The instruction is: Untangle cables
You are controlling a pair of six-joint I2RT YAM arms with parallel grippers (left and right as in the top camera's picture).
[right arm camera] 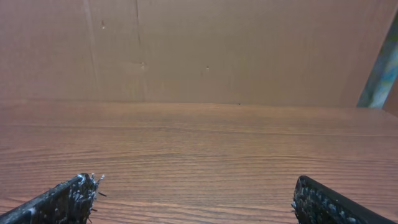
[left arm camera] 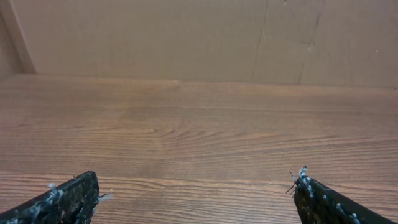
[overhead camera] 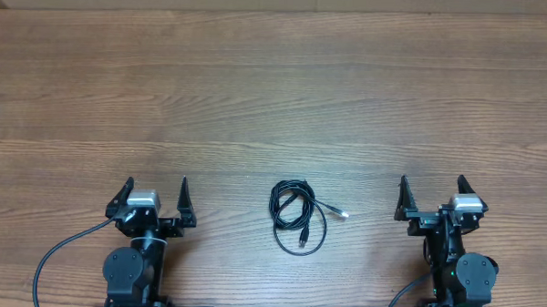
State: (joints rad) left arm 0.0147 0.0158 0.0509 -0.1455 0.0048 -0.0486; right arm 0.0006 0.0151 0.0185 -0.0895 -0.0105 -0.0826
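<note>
Table: we see a bare wooden table, with a plain brown wall behind it.
Cables: we find the thin black cables lying on the table, looped together in one small tangle. A white-tipped plug sticks out on the tangle's right.
Left gripper: our left gripper sits well to the left of the cables, jaws spread wide, holding nothing.
Right gripper: our right gripper sits well to the right of the cables, jaws equally wide, empty.

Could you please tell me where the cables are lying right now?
In the overhead view, the cables lie in a small tangled coil on the table, about midway between the left gripper and the right gripper, touching neither.
</note>
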